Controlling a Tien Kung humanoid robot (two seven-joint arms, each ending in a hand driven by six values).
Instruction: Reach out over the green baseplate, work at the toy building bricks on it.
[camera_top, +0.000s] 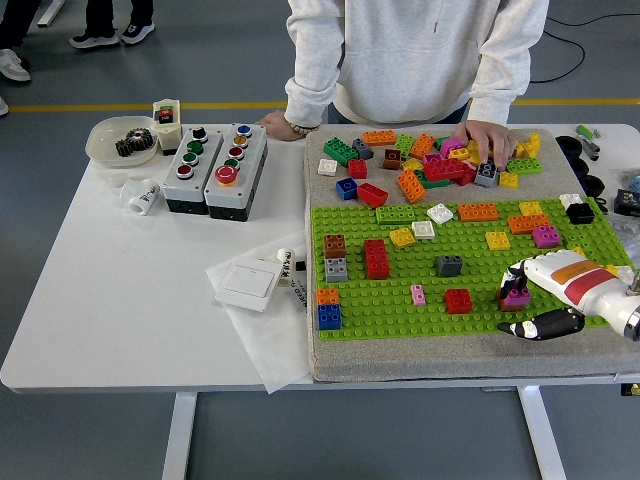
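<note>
1. One right hand (522, 298), white-shelled with black fingers, enters from the right edge over the green baseplate (400, 300). Its fingers are curled around a magenta brick (516, 295); the thumb (540, 323) lies below and just beside it.
2. One magenta brick, seated near the baseplate's front right, apparently on an orange piece beneath; how firmly it is pinched cannot be told.
3. Handling, judged: small, light, rigid plastic with smooth faces, likely slippery; held down by its studs. Take hold across opposite side walls and pull straight up, since tilting could jam it.
4. Several other bricks are studded on the baseplate, among them a red brick (458, 300) and a grey brick (448, 265), both apart from the hand.
5. One loose pile of bricks (430, 160) sits on the grey mat beyond; a person's hand (485, 138) rests on it.
6. Left hand: not visible.
</note>
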